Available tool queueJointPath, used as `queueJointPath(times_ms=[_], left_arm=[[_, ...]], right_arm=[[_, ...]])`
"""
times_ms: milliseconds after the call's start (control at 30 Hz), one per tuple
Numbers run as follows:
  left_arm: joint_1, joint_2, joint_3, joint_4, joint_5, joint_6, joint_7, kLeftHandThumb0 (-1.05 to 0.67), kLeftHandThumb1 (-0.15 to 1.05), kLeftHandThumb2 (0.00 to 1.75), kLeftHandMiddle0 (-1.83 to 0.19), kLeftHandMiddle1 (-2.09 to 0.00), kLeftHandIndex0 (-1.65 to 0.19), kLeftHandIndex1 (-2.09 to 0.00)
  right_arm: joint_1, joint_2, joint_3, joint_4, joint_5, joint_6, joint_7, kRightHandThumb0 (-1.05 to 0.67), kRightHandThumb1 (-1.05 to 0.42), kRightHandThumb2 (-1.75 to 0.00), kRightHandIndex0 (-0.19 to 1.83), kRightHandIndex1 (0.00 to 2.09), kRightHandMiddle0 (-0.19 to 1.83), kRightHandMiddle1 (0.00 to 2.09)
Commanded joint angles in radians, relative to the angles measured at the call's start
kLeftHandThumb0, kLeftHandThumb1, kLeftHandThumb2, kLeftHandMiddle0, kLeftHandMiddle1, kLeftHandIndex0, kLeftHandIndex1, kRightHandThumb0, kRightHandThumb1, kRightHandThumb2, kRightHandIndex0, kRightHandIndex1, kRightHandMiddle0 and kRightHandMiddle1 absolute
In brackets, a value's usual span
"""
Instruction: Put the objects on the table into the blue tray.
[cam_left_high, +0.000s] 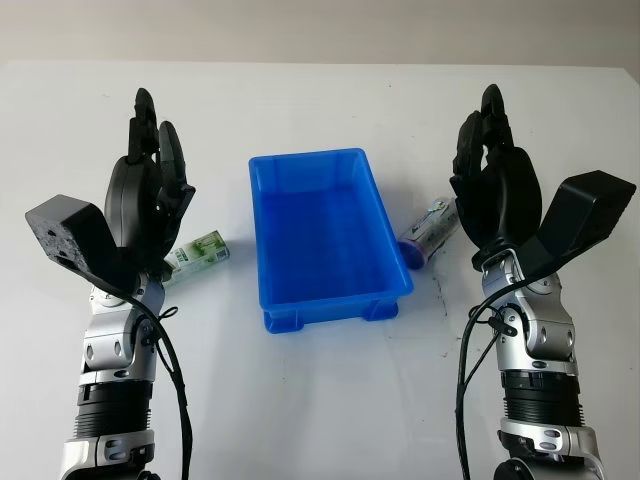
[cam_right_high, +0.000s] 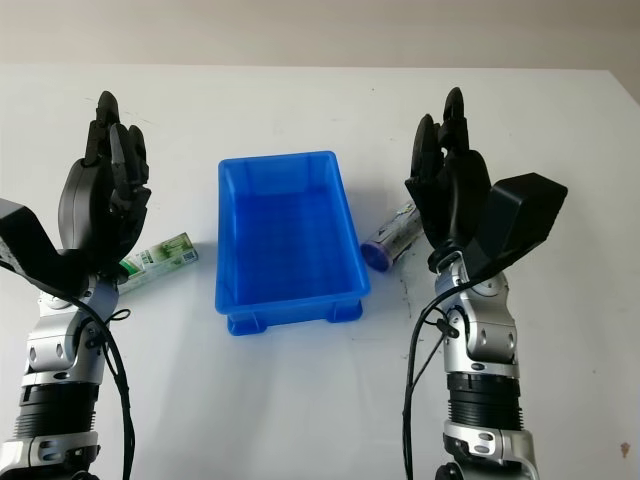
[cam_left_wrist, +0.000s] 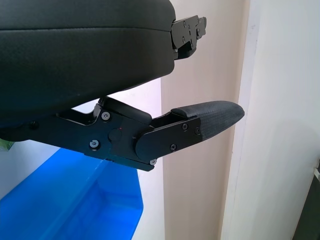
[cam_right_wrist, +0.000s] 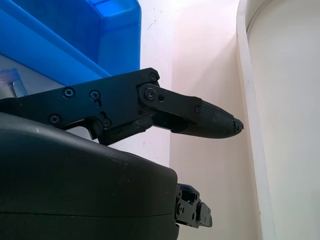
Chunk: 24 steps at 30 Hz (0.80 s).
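The blue tray (cam_left_high: 325, 235) stands in the middle of the white table with nothing in it. A small green and white carton (cam_left_high: 198, 251) lies on the table just left of the tray, partly behind my left hand (cam_left_high: 150, 185). A tube-shaped packet with a purple end (cam_left_high: 428, 232) lies against the tray's right side, partly behind my right hand (cam_left_high: 492, 175). Both hands are raised above the table, open and holding nothing. The tray's blue wall (cam_left_wrist: 75, 200) appears in the left wrist view and its corner (cam_right_wrist: 100, 35) in the right wrist view.
The white table (cam_left_high: 320, 400) stretches free in front of the tray and behind it. A pale wall (cam_left_high: 320, 30) runs beyond the table's far edge.
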Motion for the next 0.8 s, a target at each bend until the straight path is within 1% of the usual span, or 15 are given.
queueJointPath(times_ms=[0, 167, 233, 300, 333, 400, 433, 500, 533, 600, 633, 767], left_arm=[[0.021, 0.002, -0.001, -0.022, 0.003, -0.004, 0.0, -0.75, 1.05, 0.69, 0.19, 0.0, 0.19, 0.0], [0.012, 0.002, -0.004, -0.015, 0.005, 0.0, 0.001, -0.76, 1.05, 0.69, 0.19, 0.0, 0.19, 0.0], [0.008, -0.001, -0.006, -0.009, 0.005, -0.004, 0.002, -0.75, 1.05, 0.69, 0.19, 0.0, 0.19, 0.0], [0.007, -0.002, -0.006, -0.007, 0.004, -0.003, 0.004, -0.76, 1.05, 0.69, 0.19, 0.0, 0.19, 0.0], [0.007, -0.002, -0.007, -0.006, 0.005, -0.005, 0.004, -0.76, 1.05, 0.69, 0.19, 0.0, 0.19, 0.0], [0.009, -0.002, -0.005, -0.004, 0.004, -0.013, 0.001, -0.76, 1.05, 0.69, 0.19, 0.0, 0.19, 0.0], [0.012, -0.001, -0.004, -0.005, 0.002, -0.016, -0.001, -0.75, 1.05, 0.7, 0.19, 0.0, 0.19, 0.0], [0.016, -0.003, 0.0, -0.007, -0.001, -0.017, 0.001, -0.75, 1.05, 0.7, 0.19, 0.0, 0.19, 0.0], [0.019, -0.003, 0.001, -0.008, -0.001, -0.016, 0.002, -0.75, 1.05, 0.69, 0.19, 0.0, 0.19, 0.0], [0.022, -0.005, -0.001, -0.013, 0.0, -0.013, 0.003, -0.75, 1.05, 0.69, 0.19, 0.0, 0.19, 0.0], [0.022, -0.007, -0.001, -0.015, -0.001, -0.01, 0.004, -0.75, 1.05, 0.7, 0.19, 0.0, 0.19, 0.0], [0.022, -0.009, -0.002, -0.018, -0.003, -0.003, 0.002, -0.76, 1.05, 0.7, 0.19, 0.0, 0.19, 0.0]], right_arm=[[0.014, 0.005, 0.001, -0.015, -0.001, -0.006, -0.003, -0.71, -1.05, -0.64, -0.19, 0.0, -0.19, 0.0], [0.002, -0.007, 0.0, -0.003, 0.006, 0.002, 0.011, -0.71, -1.05, -0.66, -0.19, 0.0, -0.19, 0.0], [-0.006, -0.015, -0.007, 0.011, 0.011, -0.008, 0.026, -0.73, -1.05, -0.63, -0.19, 0.0, -0.19, 0.0], [-0.013, -0.054, -0.01, 0.024, -0.002, -0.039, 0.065, -0.72, -1.05, -0.61, -0.19, 0.0, -0.19, 0.0], [-0.021, -0.088, -0.013, 0.029, -0.011, -0.054, 0.093, -0.7, -1.05, -0.59, -0.19, 0.0, -0.19, 0.0], [-0.047, -0.191, -0.007, 0.047, -0.069, -0.088, 0.147, -0.69, -1.05, -0.51, -0.18, 0.01, -0.18, 0.01], [-0.069, -0.25, -0.003, 0.066, -0.097, -0.102, 0.183, -0.73, -1.05, -0.4, -0.16, 0.03, -0.15, 0.03], [-0.123, -0.372, 0.02, 0.114, -0.175, -0.131, 0.247, -0.76, -1.05, -0.24, -0.13, 0.05, -0.11, 0.06], [-0.157, -0.428, 0.037, 0.148, -0.211, -0.146, 0.284, -0.76, -1.02, -0.16, -0.12, 0.05, -0.09, 0.06], [-0.227, -0.526, 0.077, 0.215, -0.267, -0.163, 0.371, -0.76, -0.97, -0.09, -0.12, 0.05, -0.08, 0.07], [-0.259, -0.566, 0.102, 0.24, -0.298, -0.174, 0.407, -0.74, -0.92, -0.05, -0.1, 0.06, -0.05, 0.08], [-0.342, -0.684, 0.221, 0.278, -0.464, -0.253, 0.492, -0.72, -0.81, -0.02, 0.01, 0.11, 0.04, 0.11]])
